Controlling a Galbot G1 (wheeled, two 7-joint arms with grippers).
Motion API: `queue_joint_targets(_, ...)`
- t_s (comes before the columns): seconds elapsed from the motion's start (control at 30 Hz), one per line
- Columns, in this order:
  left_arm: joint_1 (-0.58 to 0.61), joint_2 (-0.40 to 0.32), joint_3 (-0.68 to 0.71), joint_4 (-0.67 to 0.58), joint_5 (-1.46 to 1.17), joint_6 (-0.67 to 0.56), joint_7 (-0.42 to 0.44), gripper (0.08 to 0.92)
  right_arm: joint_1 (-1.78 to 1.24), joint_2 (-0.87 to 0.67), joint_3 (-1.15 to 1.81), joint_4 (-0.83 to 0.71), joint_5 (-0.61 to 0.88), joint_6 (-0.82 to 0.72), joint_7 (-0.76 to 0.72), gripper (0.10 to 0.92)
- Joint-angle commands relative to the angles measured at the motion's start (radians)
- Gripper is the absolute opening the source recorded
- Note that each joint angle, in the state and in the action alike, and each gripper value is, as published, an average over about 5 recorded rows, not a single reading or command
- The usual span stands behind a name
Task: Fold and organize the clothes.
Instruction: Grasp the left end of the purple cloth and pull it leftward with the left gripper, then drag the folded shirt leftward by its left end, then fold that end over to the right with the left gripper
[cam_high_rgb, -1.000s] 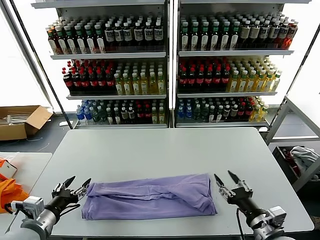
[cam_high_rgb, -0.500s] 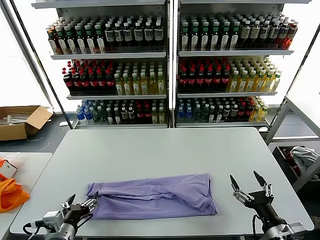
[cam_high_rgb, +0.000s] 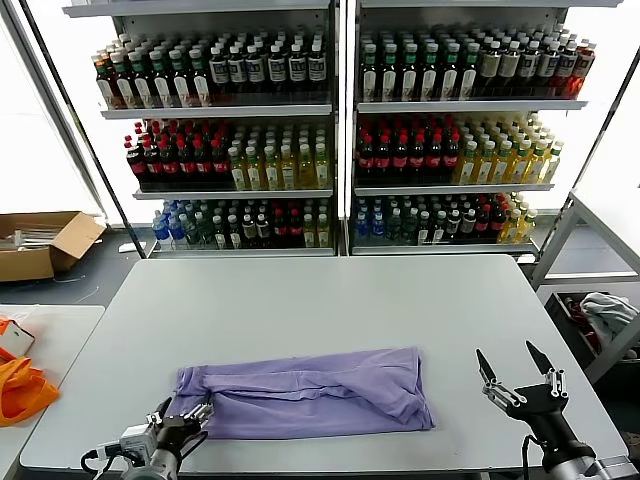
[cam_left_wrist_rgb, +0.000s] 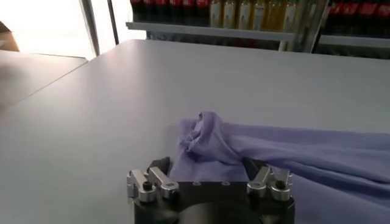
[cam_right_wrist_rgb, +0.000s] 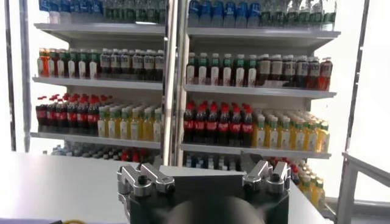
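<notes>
Left hand lower, nearer robot

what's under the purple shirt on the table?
The lavender T-shirt lies folded into a long band directly on the grey table. Bare tabletop shows all around it and nothing pokes out at its edges. Whatever its layers cover is hidden from view.

Grey table, bottle-stocked shelves behind, cardboard box far left, orange cloth on side table.
</notes>
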Motion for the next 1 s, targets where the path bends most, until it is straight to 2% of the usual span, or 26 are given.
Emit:
queue_joint_targets(0.03,-0.006,-0.025,0.031,0.023,0.034,-0.004,-0.004,0.665,0.002,0.001,0.010,0.007,0.017,0.002,-0.001,0.823)
queue_joint_targets(0.33,0.001,-0.031,-0.007,0.050,0.071,-0.065,0.039,0.405,0.020,-0.010,-0.017,-0.001,0.031,-0.006,0.001,0.823)
queue_joint_targets(0.57,-0.019,0.023,-0.117,0.104,0.083,-0.126,0.113,0.206,0.024,-0.016,-0.034,0.000,0.037,-0.008,0.003,0.823)
queue_joint_targets(0.63,-0.026,0.055,-0.180,0.118,0.081,-0.138,0.155,0.149,0.028,-0.020,-0.036,0.002,0.039,-0.010,0.004,0.823)
queue_joint_targets(0.73,-0.033,0.131,-0.309,0.143,0.085,-0.146,0.280,0.100,0.030,-0.026,-0.035,0.007,0.046,-0.013,0.005,0.823)
queue_joint_targets(0.83,-0.047,0.228,-0.439,0.193,0.096,-0.152,0.409,0.094,0.028,-0.030,-0.033,0.011,0.053,-0.012,0.005,0.823)
queue_joint_targets(1.0,-0.091,0.371,-0.572,0.309,0.094,-0.166,0.541,0.094,0.027,-0.031,-0.039,0.015,0.056,-0.010,0.004,0.823)
